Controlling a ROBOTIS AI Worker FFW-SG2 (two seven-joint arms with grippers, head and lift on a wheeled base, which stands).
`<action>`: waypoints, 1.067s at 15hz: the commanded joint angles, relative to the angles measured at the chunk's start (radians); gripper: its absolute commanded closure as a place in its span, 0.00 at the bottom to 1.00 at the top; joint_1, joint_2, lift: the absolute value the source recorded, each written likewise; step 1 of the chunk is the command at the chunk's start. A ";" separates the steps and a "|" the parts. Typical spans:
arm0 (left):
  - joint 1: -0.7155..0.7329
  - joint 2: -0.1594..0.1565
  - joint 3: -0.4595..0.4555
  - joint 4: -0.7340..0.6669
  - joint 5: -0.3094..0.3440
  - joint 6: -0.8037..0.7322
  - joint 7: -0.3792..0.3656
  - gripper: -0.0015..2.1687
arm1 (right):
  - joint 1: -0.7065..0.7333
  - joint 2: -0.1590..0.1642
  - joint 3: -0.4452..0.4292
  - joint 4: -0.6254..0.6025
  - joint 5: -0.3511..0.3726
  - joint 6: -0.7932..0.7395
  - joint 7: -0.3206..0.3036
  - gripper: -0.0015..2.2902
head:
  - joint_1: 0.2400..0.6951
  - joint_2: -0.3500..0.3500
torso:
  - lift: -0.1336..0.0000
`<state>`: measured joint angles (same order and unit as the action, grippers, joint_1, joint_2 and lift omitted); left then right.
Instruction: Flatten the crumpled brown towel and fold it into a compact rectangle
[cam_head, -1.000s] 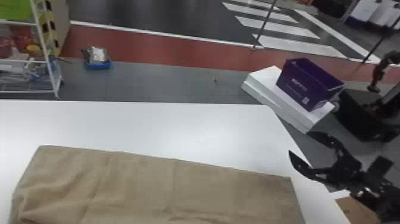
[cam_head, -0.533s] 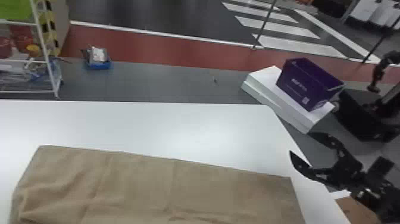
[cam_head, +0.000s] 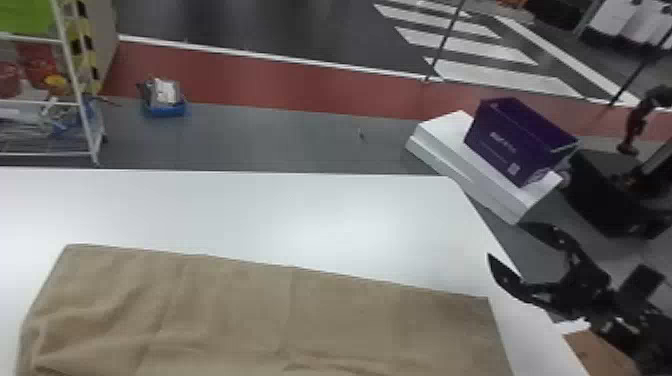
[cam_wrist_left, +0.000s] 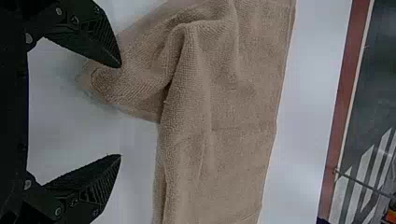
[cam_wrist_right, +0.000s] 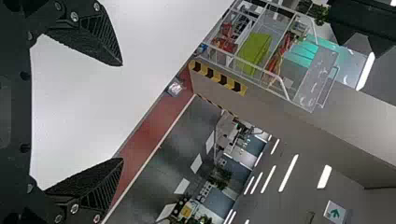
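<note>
Head view: the brown cloth towel (cam_head: 280, 315) lies left of the black right end effector (cam_head: 506, 241), long axis running roughly toward it. Left wrist view: towel just ahead of the spread, likely nearer black left end effector (cam_wrist_left: 121, 111). Right wrist view: right end effector gapes.

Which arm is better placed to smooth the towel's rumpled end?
Left, I'd say: the left gripper is open near the rumpled end of the towel, while the right gripper hangs farther off, by the right edge of the table.

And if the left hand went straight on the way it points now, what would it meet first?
Probably the brown towel, lying ahead of the open left hand; how far off is unclear.
</note>
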<state>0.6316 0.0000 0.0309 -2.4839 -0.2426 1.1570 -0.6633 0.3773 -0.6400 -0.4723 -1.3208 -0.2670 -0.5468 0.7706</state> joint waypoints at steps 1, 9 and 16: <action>-0.001 -0.003 0.001 0.002 -0.010 0.002 -0.001 0.11 | 0.000 0.000 0.000 0.000 -0.001 0.000 -0.001 0.08 | 1.00 0.00 | 0.07; -0.017 -0.003 0.006 0.054 -0.030 -0.099 0.011 0.50 | 0.000 0.002 0.000 0.003 -0.009 -0.015 0.001 0.08 | 1.00 0.00 | 0.07; -0.055 -0.003 0.179 -0.055 -0.020 -0.105 -0.082 0.50 | 0.002 0.005 0.003 0.002 -0.005 -0.018 0.012 0.08 | 1.00 0.00 | 0.07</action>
<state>0.5866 0.0000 0.1684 -2.5043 -0.2645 1.0250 -0.7264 0.3781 -0.6354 -0.4721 -1.3177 -0.2752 -0.5630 0.7772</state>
